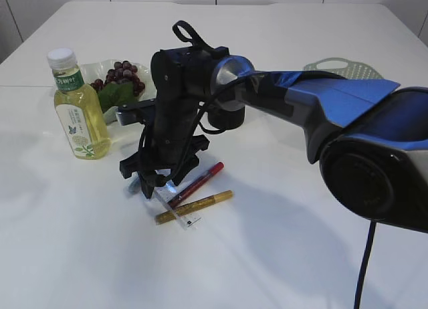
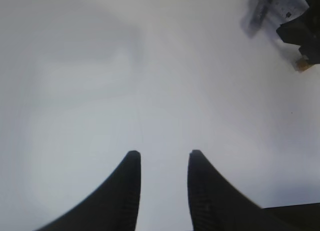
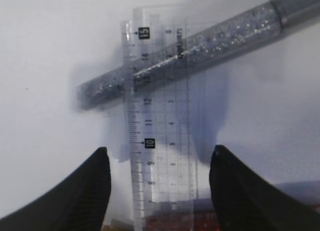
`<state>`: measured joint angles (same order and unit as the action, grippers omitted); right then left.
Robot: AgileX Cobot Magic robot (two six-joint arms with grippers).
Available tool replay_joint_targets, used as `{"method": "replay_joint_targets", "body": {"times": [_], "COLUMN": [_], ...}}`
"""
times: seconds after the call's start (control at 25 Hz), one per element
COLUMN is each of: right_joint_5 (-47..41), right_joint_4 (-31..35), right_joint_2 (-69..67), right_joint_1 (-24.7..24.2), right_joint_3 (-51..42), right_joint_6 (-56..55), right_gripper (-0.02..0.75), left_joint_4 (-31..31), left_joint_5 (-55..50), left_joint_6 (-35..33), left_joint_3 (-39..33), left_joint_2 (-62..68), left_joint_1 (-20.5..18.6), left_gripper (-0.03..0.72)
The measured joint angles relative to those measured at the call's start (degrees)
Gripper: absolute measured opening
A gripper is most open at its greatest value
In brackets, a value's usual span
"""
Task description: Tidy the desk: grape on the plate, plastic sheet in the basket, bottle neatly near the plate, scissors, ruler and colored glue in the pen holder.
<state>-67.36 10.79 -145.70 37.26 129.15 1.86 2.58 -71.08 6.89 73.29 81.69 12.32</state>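
On the far left part of the white table [image 1: 281,255] sits a plate [image 1: 93,71], and the grapes [image 1: 124,76] are piled on it with a green leaf. A bottle [image 1: 77,108] of yellow drink with a white cap stands upright just in front of the plate, close to it. Far back on the right side of the table, behind my arm, I can see the rim of a pale green basket [image 1: 344,68]. I cannot see what is inside it.

My right gripper [image 1: 152,182] reaches down near the middle of the table. Its two fingers stand wide apart and hold nothing. The clear ruler [image 3: 160,131] lies on top of the glue pens right between them, running straight away from me. A silver glitter glue pen [image 3: 200,51] lies under the far end of the ruler at a slant. In the outside view a red glue pen [image 1: 199,182] and a gold glue pen [image 1: 194,207] lie side by side partly under the ruler.

My left gripper [image 2: 164,191] hangs over a bare patch of table. Its fingers are partly open with a small gap, and nothing is between them. The ruler and pens are well off toward its far right corner.
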Motion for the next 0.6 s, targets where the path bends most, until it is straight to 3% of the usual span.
{"method": "replay_joint_targets", "body": {"times": [0.6], "right_joint_5": [0.0], "right_joint_4": [0.0], "right_joint_2": [-0.1], "right_joint_1": [0.0], "right_joint_3": [0.0], "right_joint_6": [-0.1], "right_gripper": [0.492], "left_joint_4": [0.0], "left_joint_5": [0.0], "left_joint_6": [0.0], "left_joint_3": [0.0], "left_joint_2": [0.0], "left_joint_1": [0.0], "left_gripper": [0.239]}}
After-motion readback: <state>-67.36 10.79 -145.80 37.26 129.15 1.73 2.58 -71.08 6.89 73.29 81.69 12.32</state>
